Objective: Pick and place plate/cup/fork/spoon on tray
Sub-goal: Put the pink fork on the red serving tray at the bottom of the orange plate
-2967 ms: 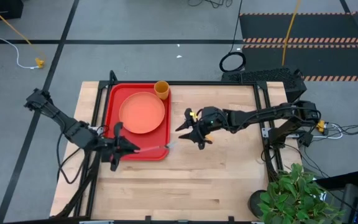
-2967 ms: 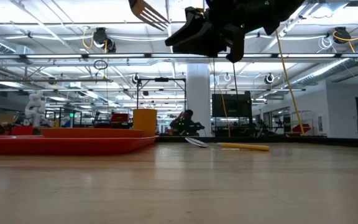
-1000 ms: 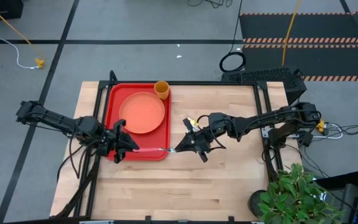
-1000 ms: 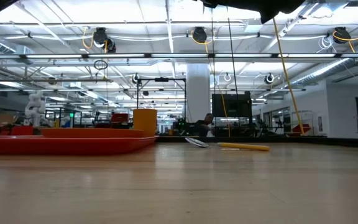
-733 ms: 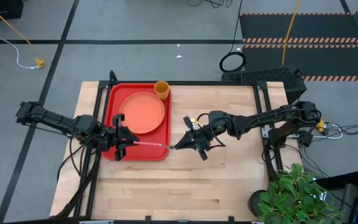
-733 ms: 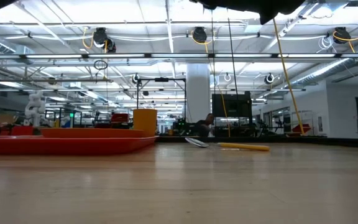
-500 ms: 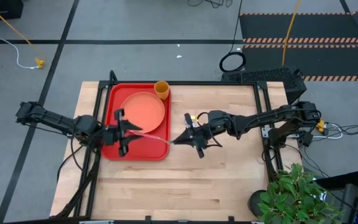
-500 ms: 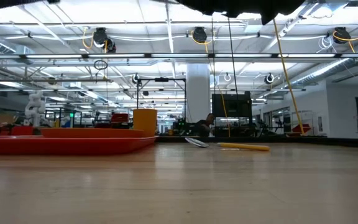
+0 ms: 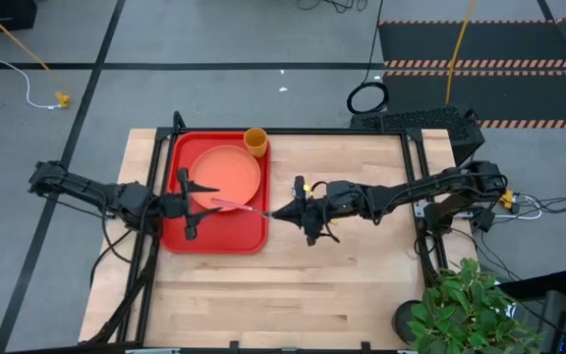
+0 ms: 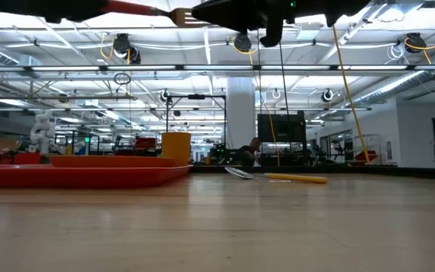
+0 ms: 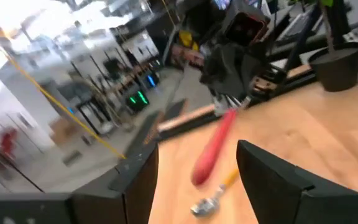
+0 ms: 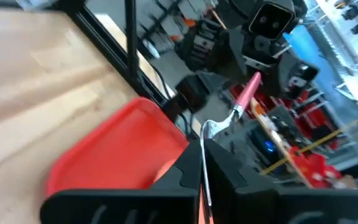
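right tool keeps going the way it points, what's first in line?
Likely the left tool. The right tool is shut on the fork by its tines, raised over the tray; the handle runs toward the left tool. Heights are unclear.

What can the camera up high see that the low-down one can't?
Only the high view shows the whole round plate from above, and both arms reaching in: the left claw open over the tray, and the right claw pinching the fork's metal end. Only the low view clearly shows the spoon lying on the table, and the big room behind. Both show the red tray, the cup, and the fork held up in the air.
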You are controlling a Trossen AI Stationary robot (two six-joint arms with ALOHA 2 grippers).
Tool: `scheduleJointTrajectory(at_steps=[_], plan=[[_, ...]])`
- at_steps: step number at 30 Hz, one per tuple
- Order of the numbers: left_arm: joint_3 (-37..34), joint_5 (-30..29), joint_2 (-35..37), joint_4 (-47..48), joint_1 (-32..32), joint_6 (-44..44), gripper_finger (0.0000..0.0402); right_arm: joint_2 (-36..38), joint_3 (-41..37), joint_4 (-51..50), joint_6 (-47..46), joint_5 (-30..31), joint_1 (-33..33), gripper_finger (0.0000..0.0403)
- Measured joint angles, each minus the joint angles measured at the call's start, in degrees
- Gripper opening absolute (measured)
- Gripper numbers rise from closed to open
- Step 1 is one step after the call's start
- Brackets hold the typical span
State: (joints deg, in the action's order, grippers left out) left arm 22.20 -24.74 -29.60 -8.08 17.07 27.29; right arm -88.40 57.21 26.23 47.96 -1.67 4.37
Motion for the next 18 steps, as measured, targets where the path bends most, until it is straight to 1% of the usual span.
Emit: scheduleJointTrajectory(at_steps=[4,6,11,14,18], plan=[[2.04,-1.47,2.31,8.04,0.36,-9.15,0.0218,0.0,0.0,-1.79,4.12,3.64,0.46,0.0],[3.64,-2.13,3.22,11.39,0.34,-12.4,0.0218,-0.02,0.0,-2.47,5.48,4.69,0.47,0.0],[8.43,-2.4,3.84,17.44,0.34,-22.33,0.0218,-0.02,0.0,-3.08,7.17,4.74,0.45,0.0],[11.08,-5.18,3.77,21.37,0.36,-30.53,0.0218,-0.77,0.4,-2.95,7.17,4.63,0.46,0.0],[13.01,-6.88,3.73,25.87,0.36,-34.04,0.0218,-5.29,3.55,-2.92,6.97,3.85,0.42,0.0]])
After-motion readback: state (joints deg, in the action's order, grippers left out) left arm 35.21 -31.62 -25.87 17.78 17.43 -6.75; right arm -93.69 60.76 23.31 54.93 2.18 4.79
